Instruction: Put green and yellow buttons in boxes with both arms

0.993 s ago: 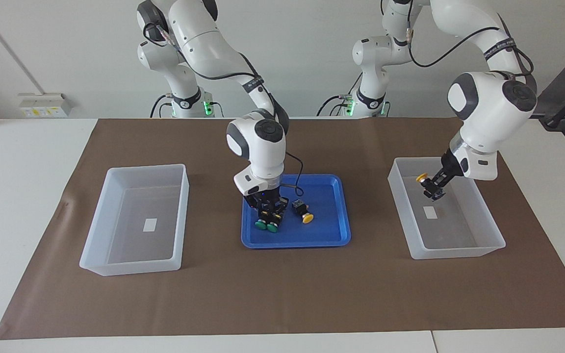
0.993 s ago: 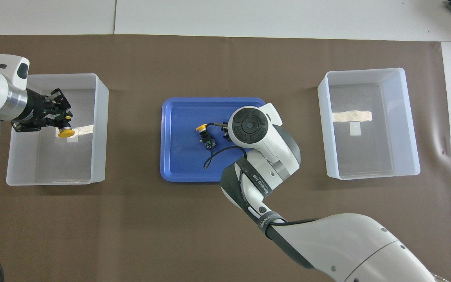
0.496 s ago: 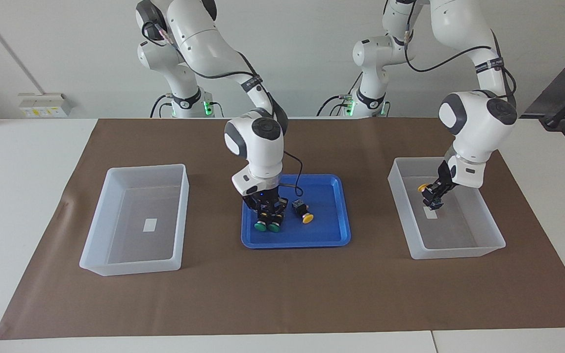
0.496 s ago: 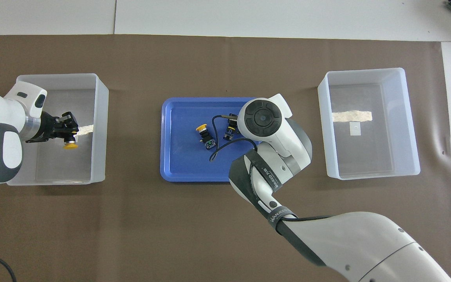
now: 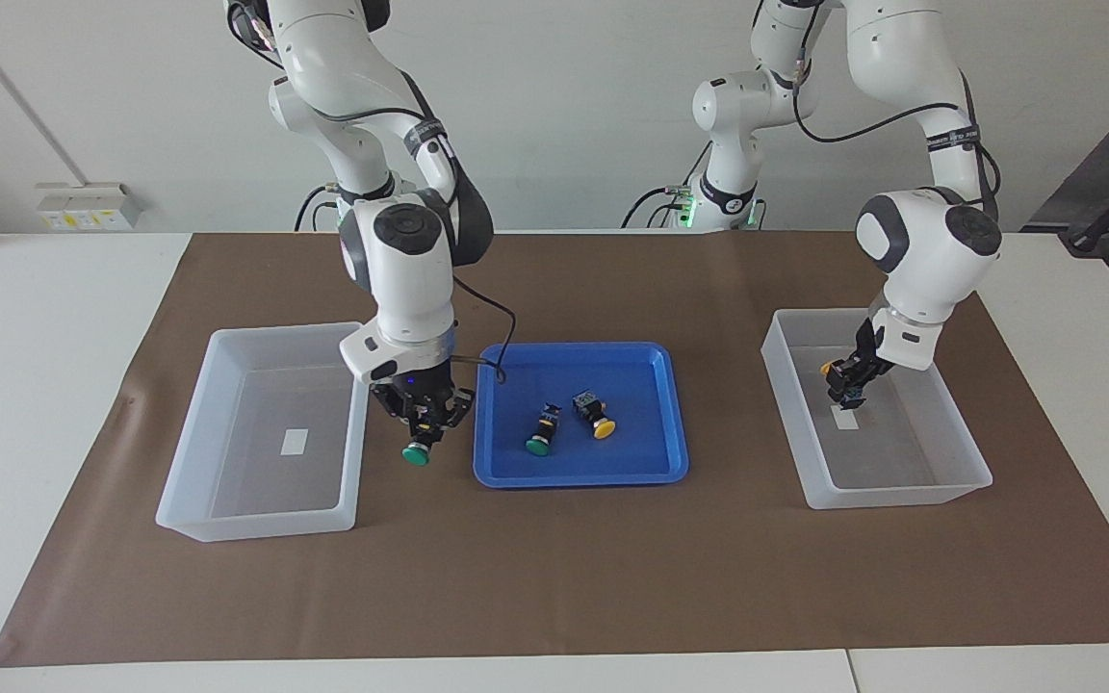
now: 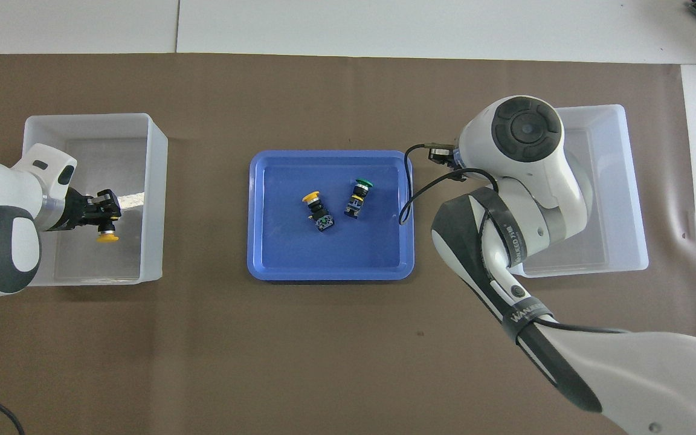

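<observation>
Fingers of the right gripper (image 5: 417, 435) were clamped on a green button (image 5: 415, 454), cap hanging down, over the mat between the blue tray (image 5: 672, 423) and the empty box (image 5: 191, 510) just beside it. Left gripper (image 5: 847, 383) gripped a yellow button (image 6: 107, 237) low inside the other box (image 5: 901, 493), ready for release.

The right gripper (image 5: 417, 423) hangs above the gap between the tray (image 5: 580, 475) and a box (image 5: 256, 521), whose tall wall stands just beside it. The left gripper (image 5: 849, 379) sits low inside the other box (image 5: 891, 496), walled in all round, open only upward.
</observation>
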Controlling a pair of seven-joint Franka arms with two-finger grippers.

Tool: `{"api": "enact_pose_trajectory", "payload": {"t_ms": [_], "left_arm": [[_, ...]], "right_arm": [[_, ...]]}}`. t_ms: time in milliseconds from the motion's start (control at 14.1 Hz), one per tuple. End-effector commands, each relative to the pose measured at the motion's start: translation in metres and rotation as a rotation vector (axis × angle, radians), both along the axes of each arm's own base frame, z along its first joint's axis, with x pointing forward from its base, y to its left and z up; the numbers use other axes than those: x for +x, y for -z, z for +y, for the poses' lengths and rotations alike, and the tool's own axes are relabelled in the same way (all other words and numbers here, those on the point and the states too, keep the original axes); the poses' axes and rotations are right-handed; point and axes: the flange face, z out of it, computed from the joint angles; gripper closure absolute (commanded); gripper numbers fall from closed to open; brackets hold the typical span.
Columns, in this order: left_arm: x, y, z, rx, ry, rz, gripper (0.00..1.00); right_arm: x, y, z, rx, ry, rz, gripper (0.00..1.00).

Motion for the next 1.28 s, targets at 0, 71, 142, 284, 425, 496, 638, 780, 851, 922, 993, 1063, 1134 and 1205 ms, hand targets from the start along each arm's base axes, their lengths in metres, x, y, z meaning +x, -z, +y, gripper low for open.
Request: {"api": "enact_pose_trajectory", "payload": {"t_ms": [0,71,142,284,425,496,638,780,851,922,993,1063,1134,1205], "left_arm": [[-0.014,0.006,0.003,0.0,0.023,-0.018,0.6],[-0.014,0.006,0.003,0.0,0.025,-0.018,0.37],[-0.012,0.003,0.002,0.002,0.028,-0.023,0.0],[-0.004,-0.006,0.002,0.003,0.03,-0.037,0.0],[0.004,-0.025,0.002,0.005,0.033,-0.057,0.0],[0.009,-0.042,0.0,0.005,0.04,-0.057,0.0],[0.023,-0.084,-0.007,-0.001,0.06,-0.039,0.0],[0.033,-0.12,-0.02,-0.011,0.077,0.005,0.0],[0.035,-0.131,-0.034,-0.013,0.09,0.014,0.0],[0.034,-0.137,-0.051,-0.014,0.088,0.011,0.0],[0.033,-0.142,-0.069,-0.016,0.066,0.006,0.0],[0.032,-0.142,-0.095,-0.02,0.04,0.005,0.0],[0.029,-0.142,-0.128,-0.026,0.01,-0.001,0.0],[0.024,-0.141,-0.155,-0.032,-0.027,-0.007,0.0]], "right_arm": [[-0.003,-0.026,-0.059,-0.042,-0.105,0.03,1.0],[-0.001,-0.028,-0.087,-0.054,-0.137,0.052,1.0],[0.001,-0.026,-0.112,-0.047,-0.179,0.068,1.0],[0.004,-0.017,-0.153,-0.003,-0.239,0.072,1.0],[0.006,0.003,-0.171,-0.003,-0.279,0.049,1.0],[0.008,0.014,-0.178,-0.002,-0.281,0.046,1.0],[0.015,0.038,-0.198,-0.007,-0.316,0.045,1.0],[0.022,0.057,-0.203,-0.01,-0.335,0.026,1.0],[0.025,0.066,-0.207,-0.008,-0.331,0.023,1.0],[0.028,0.075,-0.216,-0.01,-0.324,0.015,1.0],[0.03,0.08,-0.219,-0.012,-0.328,0.002,1.0],[0.033,0.084,-0.22,-0.012,-0.331,-0.001,1.0],[0.036,0.091,-0.222,-0.01,-0.329,0.005,1.0],[0.039,0.094,-0.226,-0.011,-0.324,-0.009,1.0]]}}
